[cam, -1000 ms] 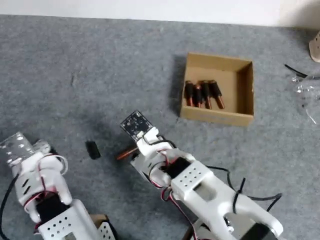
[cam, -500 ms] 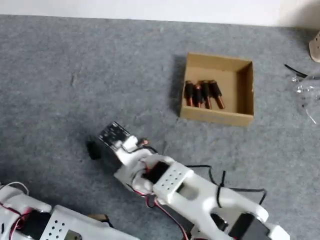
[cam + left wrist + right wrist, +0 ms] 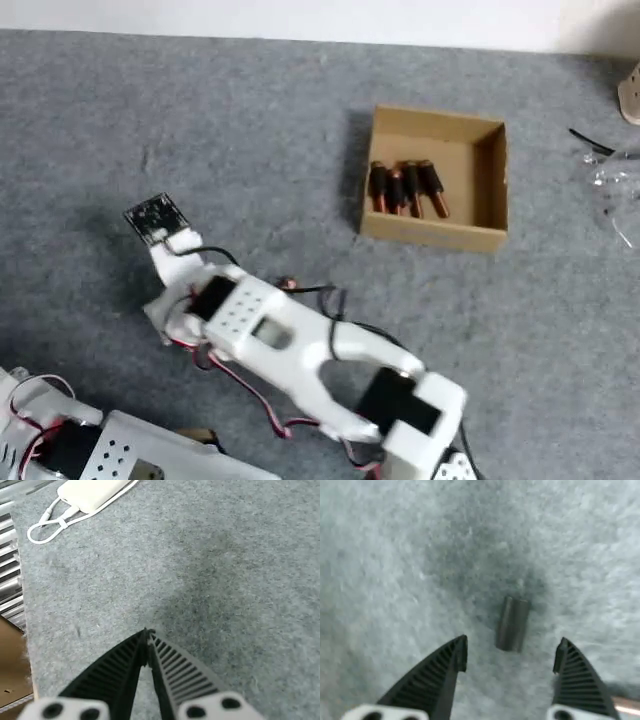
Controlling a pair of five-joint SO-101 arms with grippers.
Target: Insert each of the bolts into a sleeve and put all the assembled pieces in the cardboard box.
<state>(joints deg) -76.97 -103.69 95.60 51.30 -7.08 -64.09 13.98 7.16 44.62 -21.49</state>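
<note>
Across the grey felt tabletop [image 3: 250,120], the right gripper [image 3: 513,641] has swung from the copper bolt [image 3: 287,285] to straddle the black tubular sleeve [image 3: 512,623] wide-jawed, seemingly to fetch it; the left gripper [image 3: 147,636] is pinched together, empty.

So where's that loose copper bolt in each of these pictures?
High view: the loose bolt peeks out beside the right arm, left of and below the cardboard box.
Right wrist view: its copper tip sits just outside one finger of the open right gripper, with the black sleeve between the fingertips.
Left wrist view: aimed elsewhere, at mat near a white power bank.
Shared landmark: the grey felt mat.
</note>
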